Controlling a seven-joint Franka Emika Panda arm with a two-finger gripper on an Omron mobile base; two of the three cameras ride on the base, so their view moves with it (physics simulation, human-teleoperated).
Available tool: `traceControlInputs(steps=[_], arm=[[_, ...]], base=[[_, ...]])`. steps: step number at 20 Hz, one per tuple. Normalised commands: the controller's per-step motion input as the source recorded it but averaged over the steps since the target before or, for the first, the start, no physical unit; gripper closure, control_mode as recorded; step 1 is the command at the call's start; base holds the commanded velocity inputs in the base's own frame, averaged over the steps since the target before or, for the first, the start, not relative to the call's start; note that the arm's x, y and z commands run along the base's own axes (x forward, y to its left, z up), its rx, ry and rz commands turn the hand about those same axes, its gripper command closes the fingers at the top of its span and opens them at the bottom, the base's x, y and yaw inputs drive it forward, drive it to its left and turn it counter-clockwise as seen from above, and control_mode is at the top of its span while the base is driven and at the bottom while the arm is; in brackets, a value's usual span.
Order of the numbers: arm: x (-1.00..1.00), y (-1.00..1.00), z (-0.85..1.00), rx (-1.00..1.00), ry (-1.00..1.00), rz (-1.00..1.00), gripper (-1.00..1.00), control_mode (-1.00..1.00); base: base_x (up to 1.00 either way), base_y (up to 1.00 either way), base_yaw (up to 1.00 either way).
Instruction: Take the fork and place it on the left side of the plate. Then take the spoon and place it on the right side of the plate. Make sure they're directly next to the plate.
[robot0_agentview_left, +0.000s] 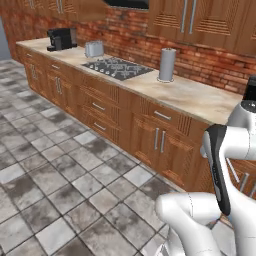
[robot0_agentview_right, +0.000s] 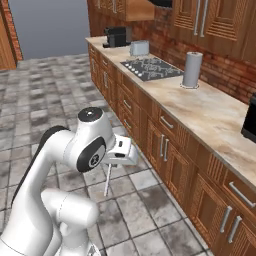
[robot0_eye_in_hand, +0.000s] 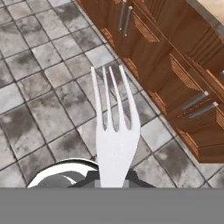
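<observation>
High over the floor (robot0_agentview_right: 50, 100), my claw (robot0_agentview_right: 111, 164) is squeezed tight on the fork (robot0_eye_in_hand: 114, 131). From the right base camera I see the fork hang down from the claw like a thin pale stick, well above the grey tiles. From the hand camera I see the fork big and close. Its four points stick up and away from the claw, and the handle end is hidden down by the claw. Behind the points I see floor tiles and brown cabinet doors (robot0_eye_in_hand: 175, 74) with silver handles.

My arm is bent over, out in front of the cabinets, apart from the counter (robot0_agentview_right: 210, 115). The long counter has a pale stone top. On it stands a grey paper-towel roll (robot0_agentview_right: 192, 70), straight up, just past the stove top (robot0_agentview_right: 152, 68). Farther along sit a silver toaster (robot0_agentview_right: 139, 48) and then a black coffee machine (robot0_agentview_right: 116, 36). From the left base camera I see the same row: coffee machine (robot0_agentview_left: 62, 39), toaster (robot0_agentview_left: 94, 48), stove top (robot0_agentview_left: 117, 67) and paper-towel roll (robot0_agentview_left: 167, 65). A red brick wall (robot0_agentview_left: 200, 60) runs behind the counter, with wooden cupboards above it. A dark thing shows at the right edge of the right base camera, and I cannot tell what it is.
</observation>
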Motion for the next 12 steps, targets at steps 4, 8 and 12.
traceControlInputs(steps=[4, 8, 12], arm=[[0.0, 0.0, 0.0, 0.0, 0.0, 0.0, 1.0, 1.0], [0.0, 0.0, 0.0, 0.0, 0.0, 0.0, 1.0, 1.0], [0.0, 0.0, 0.0, 0.0, 0.0, 0.0, 1.0, 1.0]], base=[[-1.0, 0.01, 0.31], [-1.0, 0.03, 0.31], [-1.0, 0.07, 0.29]])
